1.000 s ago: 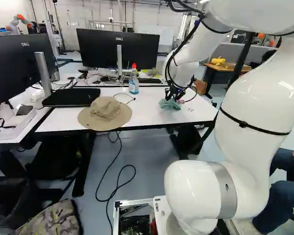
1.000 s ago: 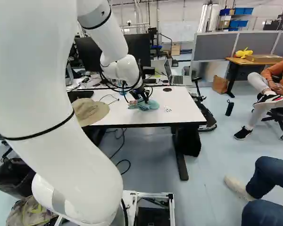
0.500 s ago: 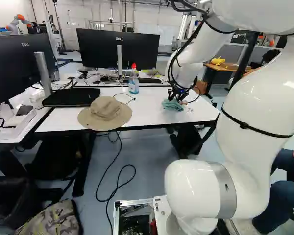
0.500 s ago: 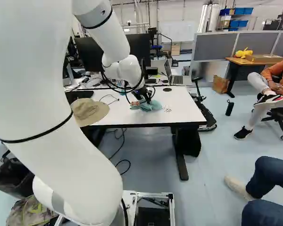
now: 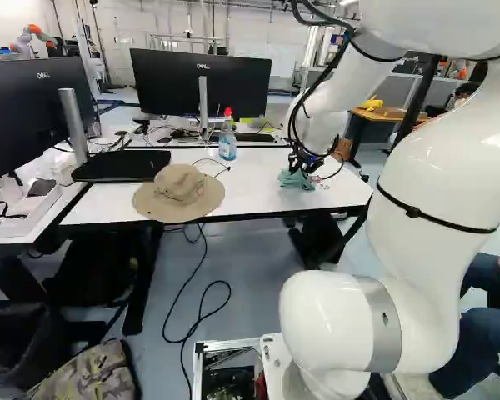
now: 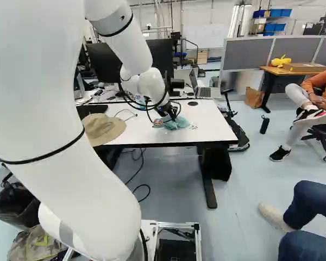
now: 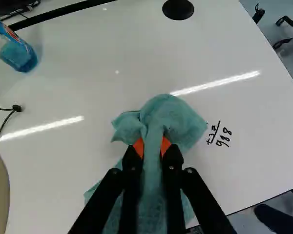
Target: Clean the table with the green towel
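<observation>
Wiping the worktop (image 7: 78, 87), apparently, beside handwritten marks (image 7: 224, 137)
Your jaws pinch the green towel (image 7: 172, 114), nearly closed on its fold; next, sweep it over the marks

a robotics lab, office-like: monitors (image 5: 167, 83), grey partitions (image 6: 296, 50), another robot (image 5: 22, 40).

A black monitor (image 5: 202, 85) stands beyond a tan brimmed hat (image 5: 179, 185), a black cable (image 5: 230, 292) looping below
</observation>
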Tool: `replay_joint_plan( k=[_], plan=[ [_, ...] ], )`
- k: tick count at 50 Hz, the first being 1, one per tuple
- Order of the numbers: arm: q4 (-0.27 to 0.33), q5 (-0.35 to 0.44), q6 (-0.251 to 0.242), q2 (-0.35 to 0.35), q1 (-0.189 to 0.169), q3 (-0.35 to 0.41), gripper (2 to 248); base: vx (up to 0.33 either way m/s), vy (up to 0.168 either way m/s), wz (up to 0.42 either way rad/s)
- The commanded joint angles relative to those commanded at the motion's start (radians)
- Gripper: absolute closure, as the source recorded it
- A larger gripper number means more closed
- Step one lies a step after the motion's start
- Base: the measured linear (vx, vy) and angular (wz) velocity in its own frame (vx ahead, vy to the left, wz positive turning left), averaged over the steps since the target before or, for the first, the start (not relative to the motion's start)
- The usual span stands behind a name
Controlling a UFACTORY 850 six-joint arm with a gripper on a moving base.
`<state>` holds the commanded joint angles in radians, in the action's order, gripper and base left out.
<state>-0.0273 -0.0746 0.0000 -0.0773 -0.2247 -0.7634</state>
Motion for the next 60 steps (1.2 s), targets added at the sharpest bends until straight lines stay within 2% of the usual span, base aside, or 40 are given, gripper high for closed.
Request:
replay_joint_plan(
  k=[11,29,53,60],
  plan=[
    [0.000,0.035,0.000,-0.018,-0.020,0.011,193,0.000,0.000,0.000],
    [0.000,0.039,0.000,-0.027,-0.021,0.010,193,0.000,0.000,0.000],
    [0.000,-0.054,0.000,-0.027,-0.021,0.010,193,0.000,0.000,0.000],
    [0.000,-0.057,0.000,-0.027,-0.021,0.010,193,0.000,0.000,0.000]
  ],
)
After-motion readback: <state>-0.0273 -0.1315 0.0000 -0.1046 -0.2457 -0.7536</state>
